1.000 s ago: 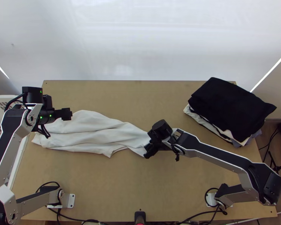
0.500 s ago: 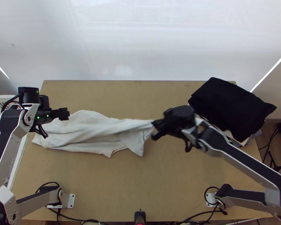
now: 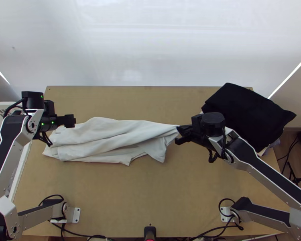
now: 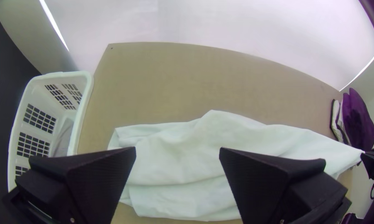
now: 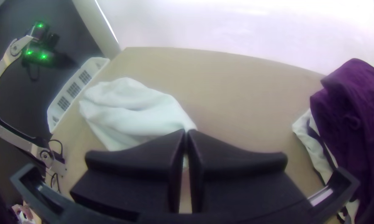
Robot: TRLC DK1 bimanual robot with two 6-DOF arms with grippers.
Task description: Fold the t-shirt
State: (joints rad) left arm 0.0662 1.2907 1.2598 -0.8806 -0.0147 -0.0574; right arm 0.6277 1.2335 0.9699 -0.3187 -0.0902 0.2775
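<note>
Pinching one end, the right hand [image 5: 187, 133] has dragged the white t-shirt [image 3: 106, 140] rightward across the tabletop [image 3: 122, 193]; the left hand [image 4: 177, 152] is wide open. Bunched (no neat fold), the shirt probably needs spreading.

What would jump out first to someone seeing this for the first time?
Probably the white shirt, lying bunched lengthwise across the table's left and middle, its far-right end pinched in the right hand. Next, the dark folded pile at the table's right, with paler cloth under it. The left hand hangs open over the shirt's left part, beside a white slatted basket at the table's left edge.
</note>
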